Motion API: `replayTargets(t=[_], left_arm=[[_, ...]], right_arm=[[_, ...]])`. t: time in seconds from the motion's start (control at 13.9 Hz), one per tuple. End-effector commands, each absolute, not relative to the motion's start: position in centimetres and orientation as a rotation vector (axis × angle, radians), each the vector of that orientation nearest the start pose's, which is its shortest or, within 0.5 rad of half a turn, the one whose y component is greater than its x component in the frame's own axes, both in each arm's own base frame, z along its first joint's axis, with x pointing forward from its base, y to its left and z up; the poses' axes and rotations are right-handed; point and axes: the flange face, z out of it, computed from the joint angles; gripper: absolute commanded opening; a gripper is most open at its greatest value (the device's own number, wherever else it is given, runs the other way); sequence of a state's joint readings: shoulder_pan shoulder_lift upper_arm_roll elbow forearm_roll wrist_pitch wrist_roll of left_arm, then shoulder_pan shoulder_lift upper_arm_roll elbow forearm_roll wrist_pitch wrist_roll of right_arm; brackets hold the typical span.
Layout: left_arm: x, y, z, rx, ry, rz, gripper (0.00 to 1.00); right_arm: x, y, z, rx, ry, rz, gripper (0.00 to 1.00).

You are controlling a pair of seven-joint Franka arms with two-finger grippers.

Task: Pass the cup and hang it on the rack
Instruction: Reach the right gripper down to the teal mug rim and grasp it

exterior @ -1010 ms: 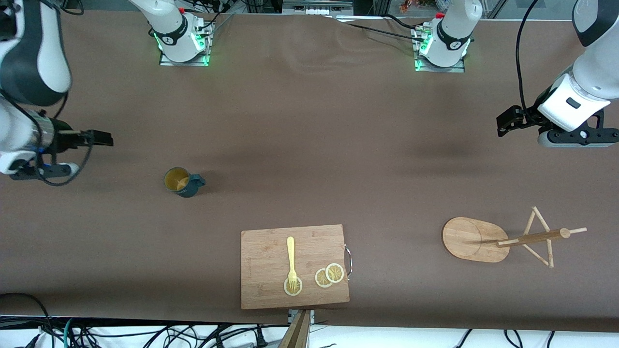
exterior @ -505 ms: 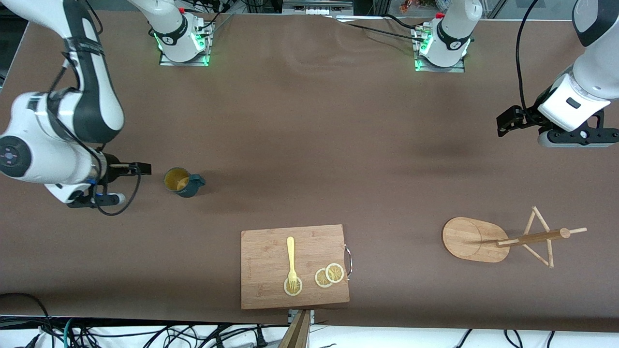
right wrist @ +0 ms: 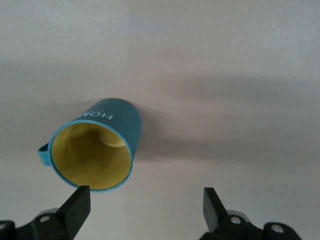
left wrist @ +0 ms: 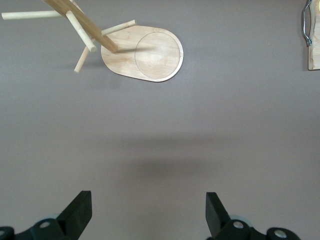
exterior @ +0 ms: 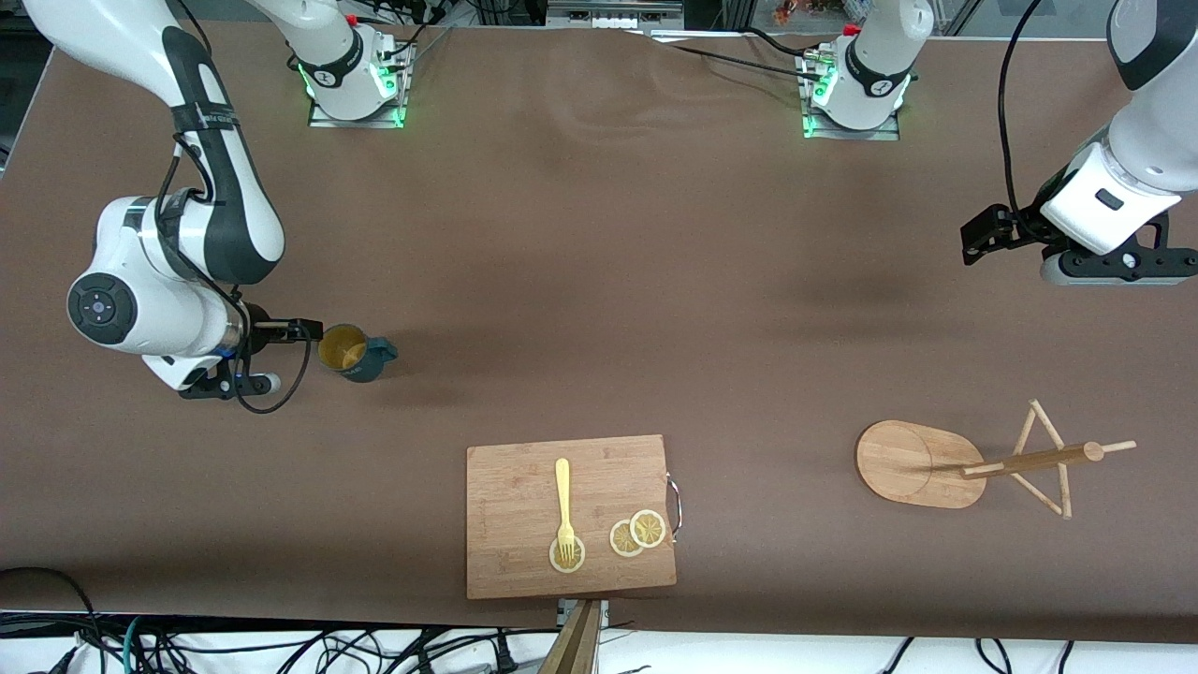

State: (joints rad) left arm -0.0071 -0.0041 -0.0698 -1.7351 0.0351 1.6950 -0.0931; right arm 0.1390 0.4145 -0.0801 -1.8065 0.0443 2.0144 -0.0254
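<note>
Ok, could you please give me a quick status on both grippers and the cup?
Right gripper open, higher than cup, rim at one finger, not gripped. Left gripper open, waiting above bare table. Rack empty, nothing in the way.

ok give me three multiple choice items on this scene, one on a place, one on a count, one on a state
1. Where does the yellow plastic fork lie?
A. on the rectangular wooden cutting board
B. in the dark teal-blue mug
C. on the light wooden mug tree's oval base

2. How many round lemon slices are on the board?
A. one
B. three
C. five

3. How does the right gripper stand?
A. shut on the mug
B. open beside the dark teal-blue mug
C. over the light wooden mug tree

Answers: 1 A, the fork rests on the board, its tines on one slice. 2 B, one slice lies under the tines and two overlap beside it. 3 B, the right wrist view shows spread fingers with the mug ungrasped; the left gripper waits open.
</note>
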Motion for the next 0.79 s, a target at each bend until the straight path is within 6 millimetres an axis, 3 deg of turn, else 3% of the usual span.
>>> replayTargets(t=[0.0, 0.29, 0.58, 0.65, 0.72], left_arm=[[55.8, -4.1, 56.3, -3.119, -0.001, 0.043, 1.0], [55.8, -4.1, 56.3, -3.119, -0.001, 0.043, 1.0], [55.8, -4.1, 56.3, -3.119, -0.001, 0.043, 1.0], [55.8, -4.1, 56.3, -3.119, -0.001, 0.043, 1.0], [55.8, -4.1, 56.3, -3.119, 0.002, 0.043, 1.0]], right_arm=[[60.7, 5.2, 28.2, -3.124, -0.05, 0.255, 1.0], [60.6, 6.6, 25.9, -3.136, -0.009, 0.238, 1.0], [59.5, 6.3, 23.8, -3.139, -0.005, 0.209, 0.99], [59.6, 6.2, 23.9, -3.139, -0.003, 0.207, 0.89], [59.6, 6.2, 23.9, -3.139, -0.003, 0.211, 0.62]])
